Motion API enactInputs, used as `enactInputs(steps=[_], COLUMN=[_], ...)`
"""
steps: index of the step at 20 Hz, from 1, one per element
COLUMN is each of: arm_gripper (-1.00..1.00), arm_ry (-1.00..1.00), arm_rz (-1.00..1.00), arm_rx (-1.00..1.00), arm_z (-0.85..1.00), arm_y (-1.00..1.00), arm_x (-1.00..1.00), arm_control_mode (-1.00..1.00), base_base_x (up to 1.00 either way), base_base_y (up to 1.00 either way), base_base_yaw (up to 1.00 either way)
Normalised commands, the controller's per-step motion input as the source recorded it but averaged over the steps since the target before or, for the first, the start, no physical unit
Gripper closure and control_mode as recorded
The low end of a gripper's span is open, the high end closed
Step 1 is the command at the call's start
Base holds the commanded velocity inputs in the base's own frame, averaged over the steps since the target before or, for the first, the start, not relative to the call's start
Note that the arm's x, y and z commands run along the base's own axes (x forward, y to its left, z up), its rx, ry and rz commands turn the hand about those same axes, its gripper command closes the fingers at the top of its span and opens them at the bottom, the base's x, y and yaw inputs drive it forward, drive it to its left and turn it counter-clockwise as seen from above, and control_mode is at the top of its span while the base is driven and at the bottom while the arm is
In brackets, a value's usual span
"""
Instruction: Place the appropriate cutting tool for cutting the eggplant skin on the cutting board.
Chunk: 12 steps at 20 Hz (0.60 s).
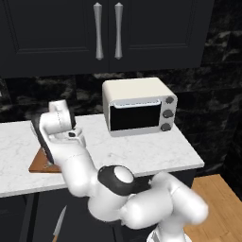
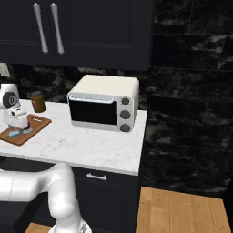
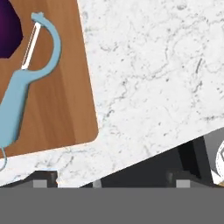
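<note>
While the peeler (image 3: 19, 94) lies on the cutting board (image 3: 65, 105), the gripper (image 3: 111, 183) hovers open above

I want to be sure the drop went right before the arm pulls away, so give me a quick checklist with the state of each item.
1. Peeler lies flat on the cutting board: ok.
2. Right tool chosen, light-blue peeler rather than the knife: ok.
3. Gripper open and off the peeler: ok, its fingertips sit apart over the marble counter, nothing between them.
4. Eggplant on the board, beside the peeler's head: ok; whether they touch, cannot tell.
5. Peeler fully within the board's edge: cannot tell, its handle end runs out of the hand view.
6. Clear path for lifting away from the toaster oven: ok, it stands well aside.
</note>
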Motion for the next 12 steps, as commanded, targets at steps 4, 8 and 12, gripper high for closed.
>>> enactInputs(steps=[4, 8, 12], arm_gripper=[-1.0, -1.0, -1.0], arm_ry=[-0.09, -0.14, -0.2], arm_rz=[0.26, 0.2, 0.13], arm_rx=[0.0, 0.0, 0.02], arm_z=[0.26, 0.21, 0.08], arm_y=[-1.0, -0.97, -0.98], arm_x=[-1.0, -1.0, -1.0], arm_control_mode=[-1.0, -1.0, -1.0], base_base_x=[0.0, 0.0, 0.0], base_base_y=[0.0, 0.0, 0.0], base_base_yaw=[0.0, 0.0, 0.0])
